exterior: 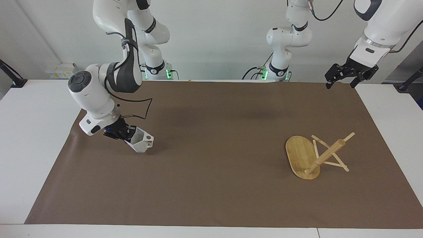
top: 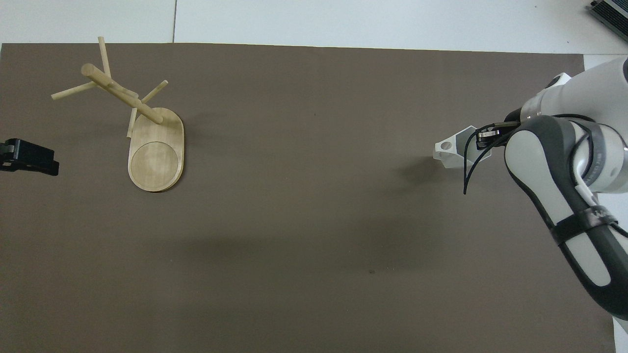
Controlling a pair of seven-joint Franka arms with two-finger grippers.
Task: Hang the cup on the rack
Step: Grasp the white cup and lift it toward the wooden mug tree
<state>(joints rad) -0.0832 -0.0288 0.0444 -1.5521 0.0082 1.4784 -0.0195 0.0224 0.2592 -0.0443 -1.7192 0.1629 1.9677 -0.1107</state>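
Right hand (exterior: 127,136): closed on the cup (exterior: 141,142) rim, cup tilted above the surface (exterior: 211,198)
Left hand (exterior: 342,79): open, waiting
Risk: rim pinch may slip; rack (exterior: 317,155) could tip if a peg is knocked

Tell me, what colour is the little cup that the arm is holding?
White. The cup shows best in the facing view, against the brown mat.

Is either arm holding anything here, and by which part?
The right tool is shut on the white cup, gripping its rim wall. The left tool holds nothing.
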